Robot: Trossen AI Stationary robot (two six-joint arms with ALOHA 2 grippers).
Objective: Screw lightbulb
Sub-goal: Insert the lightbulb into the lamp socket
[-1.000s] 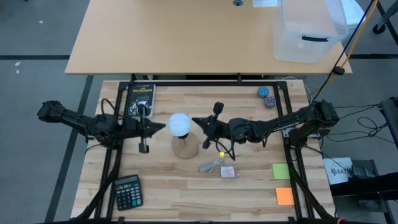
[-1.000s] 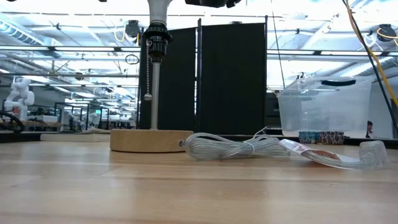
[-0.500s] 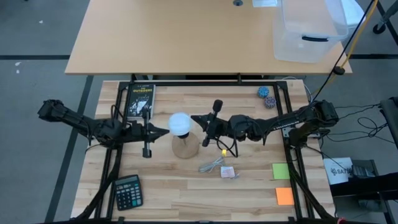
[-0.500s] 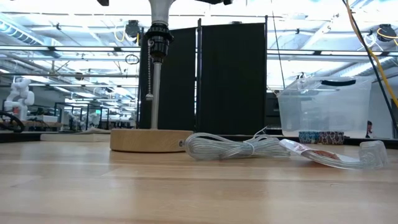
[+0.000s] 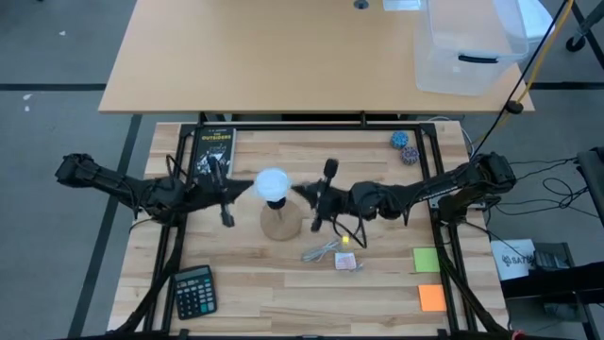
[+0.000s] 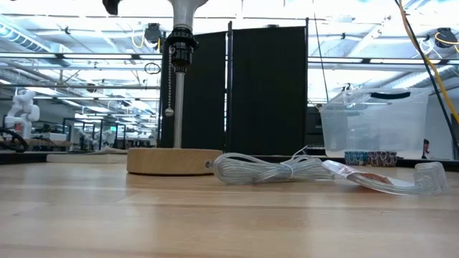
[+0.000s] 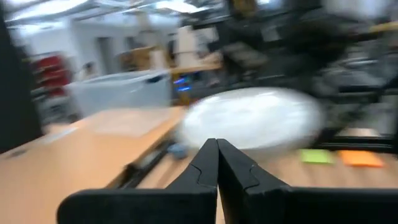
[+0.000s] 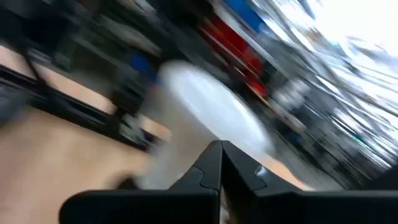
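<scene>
Now | left gripper [image 5: 247, 188] jaws closed, empty | right gripper [image 5: 298, 190] likewise | lightbulb [image 5: 273, 185] between.

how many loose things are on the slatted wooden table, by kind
lightbulb on lamp stand: 1
book: 1
calculator: 1
sticky note pads: 2
patterned balls: 2
coiled cord: 1
plastic wrapper: 1
total: 9

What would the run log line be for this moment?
lightbulb: seated atop lamp stand | left pincer: shut, beside bulb | right pincer: shut, beside bulb | neither holds anything
</scene>
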